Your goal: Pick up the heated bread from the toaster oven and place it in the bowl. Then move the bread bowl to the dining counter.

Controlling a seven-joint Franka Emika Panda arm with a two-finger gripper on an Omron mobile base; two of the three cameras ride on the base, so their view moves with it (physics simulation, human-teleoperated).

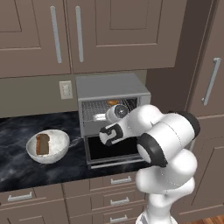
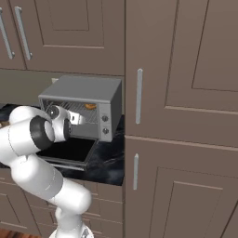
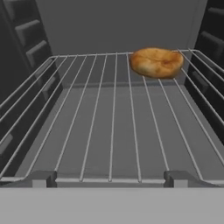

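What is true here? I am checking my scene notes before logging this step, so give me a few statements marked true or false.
1. The toaster oven has its door dropped open. True.
2. The heated bread lies at the front edge of the wire rack. False: it sits toward the back of the rack, on the right in the hand view.
3. The bowl is empty. False: a dark brown bread slice stands in it.
4. The bowl rests on the black marble worktop, to the left of the oven in the left base view. True.
5. The oven has knobs on its front. True.
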